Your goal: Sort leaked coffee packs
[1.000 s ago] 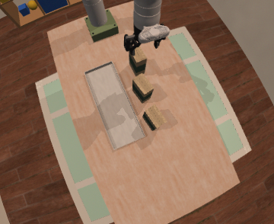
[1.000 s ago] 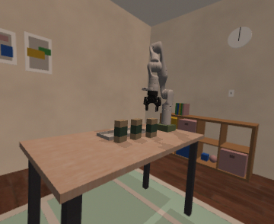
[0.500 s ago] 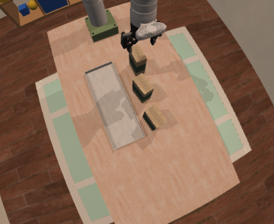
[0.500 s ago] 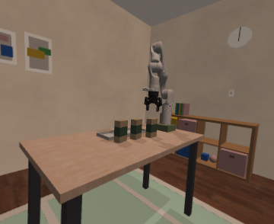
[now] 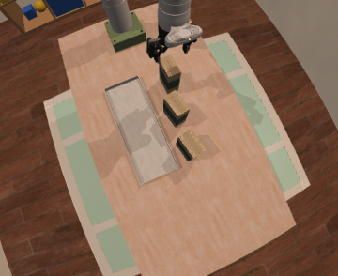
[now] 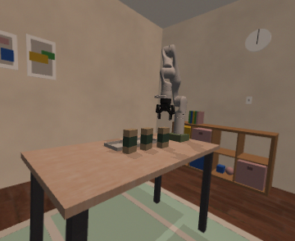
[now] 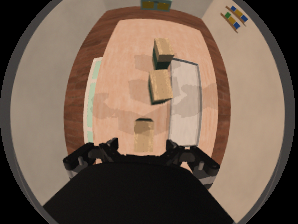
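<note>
Three tan coffee packs with dark green bands stand upright in a row on the table, right of the tray. The pack nearest the arm's base (image 5: pixel 170 72) (image 6: pixel 163 137) (image 7: pixel 141 132) stands right under my gripper. The middle pack (image 5: pixel 176 108) (image 6: pixel 146 138) (image 7: pixel 160 84) and the far pack (image 5: pixel 191 144) (image 6: pixel 130 140) (image 7: pixel 161 52) follow in line. The grey tray (image 5: pixel 126 108) (image 6: pixel 113 144) (image 7: pixel 186 96) lies empty alongside them. My gripper (image 5: pixel 169 49) (image 6: pixel 165 112) (image 7: pixel 142 144) is open and empty, well above the nearest pack, not touching it.
The arm's green base block (image 5: pixel 125 35) (image 6: pixel 179 137) sits at the table's far end. The wooden table (image 5: pixel 210 211) (image 6: pixel 89 168) stands on a green rug. A shelf unit (image 6: pixel 233 156) with boxes stands by the wall behind.
</note>
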`<state>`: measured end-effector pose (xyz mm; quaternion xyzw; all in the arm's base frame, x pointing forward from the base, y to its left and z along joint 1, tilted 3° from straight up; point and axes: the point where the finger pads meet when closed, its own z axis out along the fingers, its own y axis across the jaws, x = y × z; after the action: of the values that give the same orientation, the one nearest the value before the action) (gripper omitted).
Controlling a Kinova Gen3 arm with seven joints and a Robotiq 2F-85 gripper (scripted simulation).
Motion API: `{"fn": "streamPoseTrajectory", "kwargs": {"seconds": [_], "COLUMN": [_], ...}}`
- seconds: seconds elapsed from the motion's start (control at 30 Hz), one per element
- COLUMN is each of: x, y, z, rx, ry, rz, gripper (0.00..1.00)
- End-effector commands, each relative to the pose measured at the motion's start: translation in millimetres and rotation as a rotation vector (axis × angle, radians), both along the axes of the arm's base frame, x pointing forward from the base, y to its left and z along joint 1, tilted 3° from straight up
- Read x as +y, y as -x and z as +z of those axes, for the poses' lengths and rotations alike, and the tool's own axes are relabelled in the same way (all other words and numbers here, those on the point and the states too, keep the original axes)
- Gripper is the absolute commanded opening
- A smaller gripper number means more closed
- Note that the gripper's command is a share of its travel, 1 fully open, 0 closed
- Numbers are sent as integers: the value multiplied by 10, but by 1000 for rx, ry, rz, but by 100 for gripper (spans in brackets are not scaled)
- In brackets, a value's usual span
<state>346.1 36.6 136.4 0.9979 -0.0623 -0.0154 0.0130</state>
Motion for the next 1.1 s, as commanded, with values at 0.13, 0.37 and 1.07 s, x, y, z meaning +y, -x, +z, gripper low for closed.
{"fn": "streamPoseTrajectory", "kwargs": {"seconds": [0.13, 0.37, 1.07], "x": [-8, -11, -11], "y": [20, 40, 40], "z": [6, 5, 5], "rx": [0, 3, 3], "ry": [1, 2, 2], "rz": [3, 7, 7], "gripper": [100, 100, 81]}}
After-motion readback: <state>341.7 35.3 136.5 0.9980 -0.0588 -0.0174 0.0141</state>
